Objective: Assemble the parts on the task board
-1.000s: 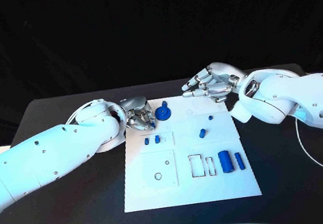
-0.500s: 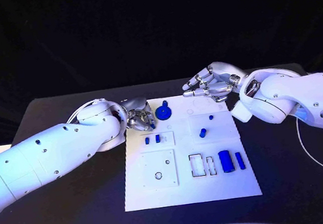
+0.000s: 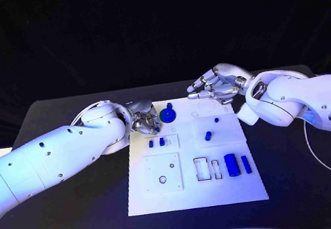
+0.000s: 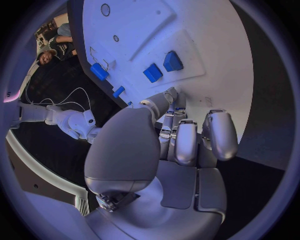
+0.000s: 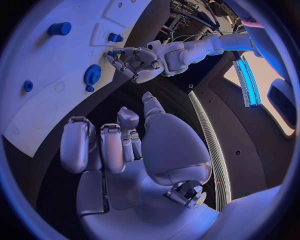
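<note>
My left hand [image 4: 175, 145] gleams like polished metal; beside it the task board [image 3: 196, 197] looks matt white plastic, its parts [image 3: 231, 164] glossy blue.

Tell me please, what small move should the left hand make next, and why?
Probably it should open slightly and let go of the small blue part at its fingertips. The silver left hand sits at the far left edge of the white task board, right beside the round blue gear-like part, with curled fingers that seem to hold the small blue part. The silver right hand hovers apart, seemingly without a part.
</note>
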`<state>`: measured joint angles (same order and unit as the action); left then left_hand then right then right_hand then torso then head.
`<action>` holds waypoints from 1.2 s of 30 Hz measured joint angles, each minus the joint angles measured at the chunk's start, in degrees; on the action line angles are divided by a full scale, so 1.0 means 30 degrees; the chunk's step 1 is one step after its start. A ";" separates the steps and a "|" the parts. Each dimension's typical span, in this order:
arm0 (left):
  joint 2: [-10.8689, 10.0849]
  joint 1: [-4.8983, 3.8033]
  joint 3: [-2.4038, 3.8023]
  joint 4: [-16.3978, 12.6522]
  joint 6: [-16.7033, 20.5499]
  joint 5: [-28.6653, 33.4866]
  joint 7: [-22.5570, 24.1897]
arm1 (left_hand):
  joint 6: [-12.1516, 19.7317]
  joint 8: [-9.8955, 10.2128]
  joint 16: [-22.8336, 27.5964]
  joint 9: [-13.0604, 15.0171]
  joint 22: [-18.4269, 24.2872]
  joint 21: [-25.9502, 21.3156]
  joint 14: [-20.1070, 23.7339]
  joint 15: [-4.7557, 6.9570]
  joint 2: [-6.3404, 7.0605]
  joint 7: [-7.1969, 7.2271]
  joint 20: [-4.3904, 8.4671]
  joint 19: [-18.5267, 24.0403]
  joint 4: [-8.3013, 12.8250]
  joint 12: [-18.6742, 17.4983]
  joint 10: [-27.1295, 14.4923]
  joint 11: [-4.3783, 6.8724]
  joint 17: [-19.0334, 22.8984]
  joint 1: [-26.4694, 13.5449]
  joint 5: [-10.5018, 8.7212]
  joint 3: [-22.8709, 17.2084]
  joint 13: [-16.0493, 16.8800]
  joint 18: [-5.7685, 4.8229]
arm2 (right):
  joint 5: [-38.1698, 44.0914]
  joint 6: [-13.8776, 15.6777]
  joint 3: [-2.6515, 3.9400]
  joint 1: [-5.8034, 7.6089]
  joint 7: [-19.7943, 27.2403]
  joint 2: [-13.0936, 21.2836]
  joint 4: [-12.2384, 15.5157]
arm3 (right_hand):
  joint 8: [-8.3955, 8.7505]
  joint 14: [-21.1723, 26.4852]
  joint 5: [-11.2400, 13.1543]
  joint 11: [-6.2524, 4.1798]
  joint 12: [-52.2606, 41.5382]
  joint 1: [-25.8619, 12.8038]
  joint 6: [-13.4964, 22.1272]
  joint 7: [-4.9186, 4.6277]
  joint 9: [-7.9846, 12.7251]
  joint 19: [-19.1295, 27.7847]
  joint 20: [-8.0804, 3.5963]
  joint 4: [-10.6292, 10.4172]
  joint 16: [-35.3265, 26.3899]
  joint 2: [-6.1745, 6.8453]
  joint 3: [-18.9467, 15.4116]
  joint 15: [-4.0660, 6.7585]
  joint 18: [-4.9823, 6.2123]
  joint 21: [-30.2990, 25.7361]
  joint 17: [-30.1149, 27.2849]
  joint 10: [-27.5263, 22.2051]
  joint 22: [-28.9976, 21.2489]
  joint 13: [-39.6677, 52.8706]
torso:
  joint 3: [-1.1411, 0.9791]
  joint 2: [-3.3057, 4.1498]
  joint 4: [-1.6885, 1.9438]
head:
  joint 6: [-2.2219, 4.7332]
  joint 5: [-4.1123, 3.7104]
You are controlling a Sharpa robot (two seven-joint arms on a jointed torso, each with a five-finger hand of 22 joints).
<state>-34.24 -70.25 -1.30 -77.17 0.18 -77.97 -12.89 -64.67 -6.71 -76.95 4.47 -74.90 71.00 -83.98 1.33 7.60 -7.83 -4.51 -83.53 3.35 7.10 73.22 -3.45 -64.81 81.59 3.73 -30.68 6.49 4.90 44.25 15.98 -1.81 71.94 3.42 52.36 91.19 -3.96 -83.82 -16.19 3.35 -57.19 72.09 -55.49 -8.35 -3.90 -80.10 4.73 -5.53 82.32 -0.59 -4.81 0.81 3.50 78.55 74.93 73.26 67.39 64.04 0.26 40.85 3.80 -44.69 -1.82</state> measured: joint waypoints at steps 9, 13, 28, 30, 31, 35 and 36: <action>0.0064 0.0002 0.0008 0.0073 -0.0382 -0.0064 -0.0255 | 0.0271 0.0406 0.0000 -0.0118 0.0001 -0.0081 -0.0001 -0.0001 0.0131 -0.0261 -0.0071 0.0072 -0.0048 -0.0447 -0.0252 -0.0249 0.0159 -0.0466 0.0001 0.0059 -0.0075 0.0000 | 0.0000 -0.0002 0.0000 0.0000 0.0003 0.0030 0.0033 | 0.0000 0.0000 0.0000 0.0000 0.0000 0.0000 0.0000 0.0000 0.0000 0.0000 0.0001 0.0000 0.0000 0.0000 0.0000 0.0000 0.0000 0.0000 -0.0003 0.0001 0.0000 0.0001 | -0.0011 0.0002 -0.0011 | 0.0002 -0.0015; 0.0077 -0.0003 0.0018 0.0081 -0.0659 -0.0096 -0.0366 | 0.0695 0.0708 0.0000 -0.0188 -0.0008 -0.0224 -0.0026 -0.0183 0.0171 -0.0418 -0.0173 0.0173 -0.0001 -0.0730 -0.0635 -0.0419 0.0273 -0.0506 0.0001 0.0107 -0.0154 -0.0001 | 0.0000 -0.0002 0.0000 -0.0001 0.0007 0.0044 0.0034 | 0.0000 0.0000 0.0000 0.0000 0.0000 -0.0076 0.0000 0.0000 0.0000 0.0000 0.0000 -0.0062 0.0000 -0.0083 -0.0062 0.0000 0.0001 0.0000 -0.0003 0.0001 0.0000 0.0001 | 0.0000 0.0002 -0.0013 | -0.0004 -0.0029; -0.0172 0.0011 0.0015 -0.0118 -0.1234 -0.0222 -0.0414 | 0.3274 0.0996 0.0000 -0.0315 -0.0006 -0.1046 0.0036 -0.0380 0.0560 -0.0453 -0.0420 0.0422 0.0138 -0.1112 -0.2009 -0.0581 0.0542 -0.0894 0.0070 -0.0148 -0.0599 -0.0002 | 0.1161 0.0329 0.0006 -0.0001 -0.0851 0.0237 -0.0121 | 0.0000 0.0000 0.0388 0.0225 0.7781 0.0893 0.0079 0.0045 -0.0016 -0.0316 0.0035 0.0163 -0.0972 -0.0637 0.0001 0.0000 0.0003 0.0224 -0.0078 -0.3804 0.0434 -0.5975 | 0.0029 -0.0005 0.0011 | -0.0048 -0.0046; -0.0414 0.0000 0.0025 -0.0203 -0.1203 -0.0222 -0.0414 | 0.3628 0.0996 0.0000 -0.0317 0.0068 -0.1194 0.0036 -0.0380 0.0602 -0.0366 -0.0444 0.0447 0.0100 -0.1112 -0.2330 -0.0567 0.0623 -0.0937 0.0070 -0.0216 -0.0684 0.0000 | 0.1821 0.0255 0.0006 -0.0001 -0.1156 0.0276 -0.0451 | -0.0078 -0.0001 0.0774 0.0200 0.9984 0.1376 -0.0171 0.0061 -0.0057 -0.0201 0.0150 0.0406 -0.1446 -0.0604 0.0245 -0.0001 0.0003 0.0182 -0.0577 -0.4448 0.0252 -0.7851 | 0.0035 -0.0013 0.0009 | -0.0035 -0.0046; -0.0547 -0.0004 0.0028 -0.0247 -0.1171 -0.0223 -0.0414 | 0.3805 0.0996 0.0000 -0.0316 0.0109 -0.1259 0.0037 -0.0379 0.0663 -0.0314 -0.0444 0.0447 0.0100 -0.1112 -0.2451 -0.0586 0.0650 -0.0997 0.0070 -0.0216 -0.0730 -0.0001 | 0.2171 0.0188 0.0006 -0.0001 -0.1287 0.0314 -0.0605 | -0.0078 -0.0034 0.0823 0.0199 1.1019 0.1680 -0.0244 0.0095 -0.0057 -0.0175 0.0176 0.0550 -0.1562 -0.0549 0.0389 -0.0035 0.0003 0.0182 -0.0720 -0.4449 0.0227 -0.8801 | 0.0035 -0.0015 0.0007 | -0.0024 -0.0033; -0.1062 0.0007 0.0018 -0.0374 -0.0894 -0.0223 -0.0391 | 0.4367 0.0996 0.0000 -0.0317 0.0164 -0.1301 0.0036 -0.0379 0.0663 -0.0080 -0.0444 0.0446 0.0204 -0.1216 -0.2542 -0.0621 0.0656 -0.0997 0.0069 -0.0377 -0.0868 0.0000 | 0.4049 -0.0264 0.0006 -0.0004 -0.1842 0.0520 -0.1110 | -0.0223 -0.0035 0.1074 0.0300 1.3423 0.3026 -0.0982 0.0088 -0.0071 -0.0175 0.0176 0.1360 -0.1726 -0.0408 0.1201 -0.0035 0.0004 0.0182 -0.1063 -0.4607 0.0284 -1.1089 | 0.0055 -0.0042 0.0031 | -0.0002 -0.0016; -0.1218 0.0018 0.0008 -0.0402 -0.0751 -0.0211 -0.0361 | 0.4405 0.0996 0.0000 -0.0317 0.0178 -0.1362 0.0036 -0.0379 0.0663 -0.0042 -0.0445 0.0446 0.0202 -0.1217 -0.2675 -0.0620 0.0656 -0.0997 0.0069 -0.0424 -0.0868 0.0000 | 0.4526 -0.0391 0.0006 -0.0004 -0.1955 0.0542 -0.1180 | -0.0223 -0.0034 0.1265 0.0295 1.4026 0.3242 -0.1198 0.0083 -0.0070 -0.0174 0.0176 0.1531 -0.1809 -0.0355 0.1550 -0.0035 0.0004 0.0183 -0.1127 -0.4420 0.0310 -1.1865 | 0.0057 -0.0053 0.0051 | 0.0009 -0.0026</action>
<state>-37.90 -70.19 -1.28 -78.37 -2.08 -78.60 -13.97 -51.45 -3.72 -76.95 3.52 -74.37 66.92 -83.87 0.19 9.59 -7.95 -5.85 -82.19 3.96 3.45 65.19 -5.31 -62.84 78.60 3.93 -31.96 3.88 4.90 57.83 14.80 -1.79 71.93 -2.45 53.99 87.65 -4.63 -83.92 -12.39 4.23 -15.11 81.82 -59.09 -8.10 -4.11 -80.62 5.26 -0.94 76.90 -1.66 -0.16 0.71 3.51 79.10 71.55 60.00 68.32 28.45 0.43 40.69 3.95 -44.66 -1.90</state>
